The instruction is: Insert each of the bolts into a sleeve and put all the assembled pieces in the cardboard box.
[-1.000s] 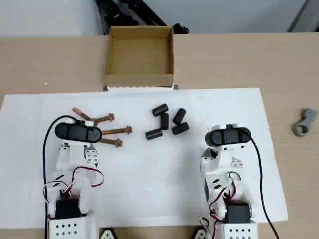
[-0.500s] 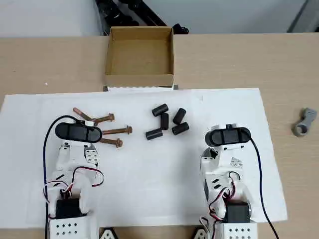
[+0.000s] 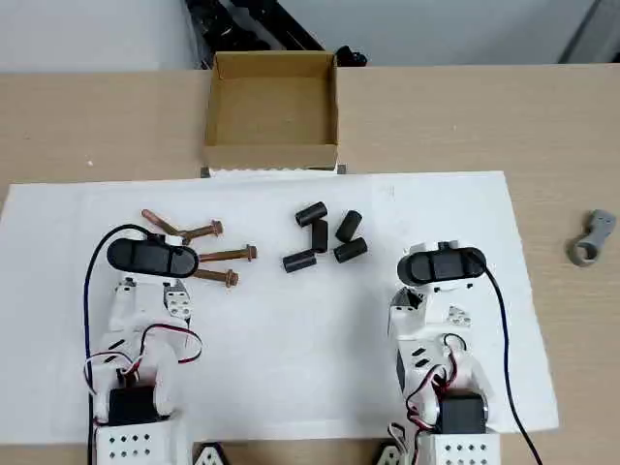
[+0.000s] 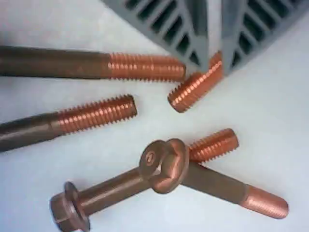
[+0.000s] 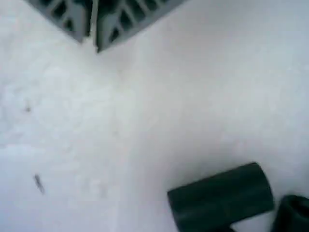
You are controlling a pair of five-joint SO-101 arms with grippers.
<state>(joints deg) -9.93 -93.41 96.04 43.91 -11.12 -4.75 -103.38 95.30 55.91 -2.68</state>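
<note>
Several copper-coloured bolts [image 3: 218,254] lie loose on the white sheet at the left, just ahead of the left arm [image 3: 150,257]. In the left wrist view my left gripper [image 4: 215,60] hangs shut over them, its tips right above one bolt's threaded end [image 4: 193,91]; two bolts [image 4: 164,166] lie crossed. Several black sleeves [image 3: 325,237] sit in a cluster at the sheet's middle. My right gripper [image 5: 94,41] is shut over bare sheet, apart from the nearest sleeve [image 5: 219,200]. The right arm [image 3: 444,266] stands right of the sleeves. The cardboard box [image 3: 221,145] is open, with nothing inside.
The white sheet [image 3: 291,349] covers the near half of the wooden table. A small grey part [image 3: 591,237] lies on the wood at the far right. Dark equipment [image 3: 242,24] stands behind the box.
</note>
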